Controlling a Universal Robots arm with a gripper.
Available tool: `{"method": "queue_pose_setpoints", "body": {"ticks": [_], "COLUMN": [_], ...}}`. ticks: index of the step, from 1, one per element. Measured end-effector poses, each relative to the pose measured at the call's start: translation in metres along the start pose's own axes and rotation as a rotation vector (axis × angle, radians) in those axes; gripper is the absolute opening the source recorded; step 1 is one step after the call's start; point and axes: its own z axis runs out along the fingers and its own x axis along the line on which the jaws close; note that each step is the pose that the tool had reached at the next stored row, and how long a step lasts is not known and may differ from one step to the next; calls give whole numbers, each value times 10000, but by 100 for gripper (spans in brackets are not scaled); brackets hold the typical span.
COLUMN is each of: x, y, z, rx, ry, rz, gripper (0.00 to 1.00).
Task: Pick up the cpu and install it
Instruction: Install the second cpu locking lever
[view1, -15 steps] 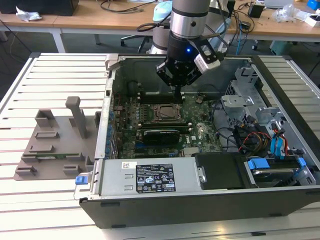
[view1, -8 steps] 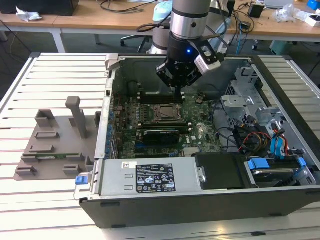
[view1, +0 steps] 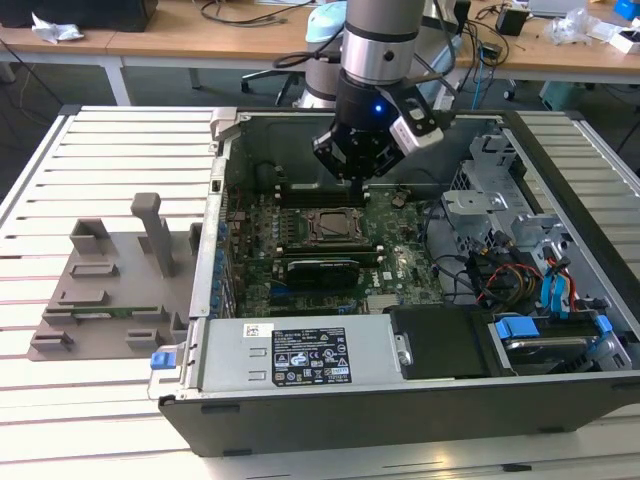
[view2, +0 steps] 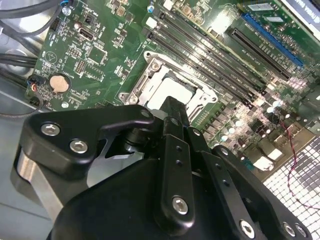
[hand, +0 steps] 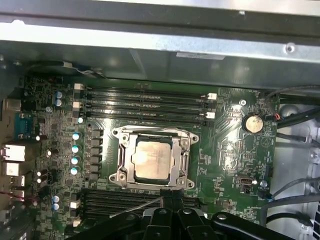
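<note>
The end effector (view1: 357, 172) hangs inside the open computer case (view1: 400, 400), above the motherboard (view1: 300, 270) and just past the far edge of the socket (view1: 331, 226) in the exterior view. Its black fingers (view2: 172, 117) appear drawn together with nothing between them; in the second wrist view (view2: 172, 107) their tips meet in a narrow point just above the socket frame (view2: 150, 62), and in the first wrist view (hand: 172, 192) the tips show at the edge of the frame beside the socket (hand: 152, 159). The cpu (hand: 151, 157) already lies seated in the socket, its silvery top flat and square within the metal frame; a part of it shows in the second wrist view (view2: 175, 90) beyond the fingertips. The end effector does not touch it. Rows of long black memory slots (hand: 145, 102) run along both sides of the socket, and a round coin battery (hand: 254, 123) sits on the board near a bundle of black cables (hand: 295, 130). In the exterior view a long black card (view1: 320, 268) lies on the near side of the socket, a power supply (view1: 300, 355) with a label spans the near wall, and blue cables (view1: 555, 290) cluster at the exterior view's right. On the slatted table (view1: 100, 150) at the exterior view's left rests a grey fixture (view1: 110, 280).
</note>
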Motion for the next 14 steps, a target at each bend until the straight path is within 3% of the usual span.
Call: {"method": "queue_pose_setpoints", "body": {"ticks": [2, 4, 5, 6, 10, 14], "x": [3, 7, 10, 17, 24, 26], "y": [-41, -108, -149, -250, -311, -314], "z": [5, 10, 13, 23, 34, 35], "rx": [-114, -462, -698, -972, -1266, -1321], "ry": [-9, -33, -48, -66, -87, -91], "rz": [-1, -7, -10, -15, -18, -18], "gripper": [11, 11, 11, 11, 11, 11]}}
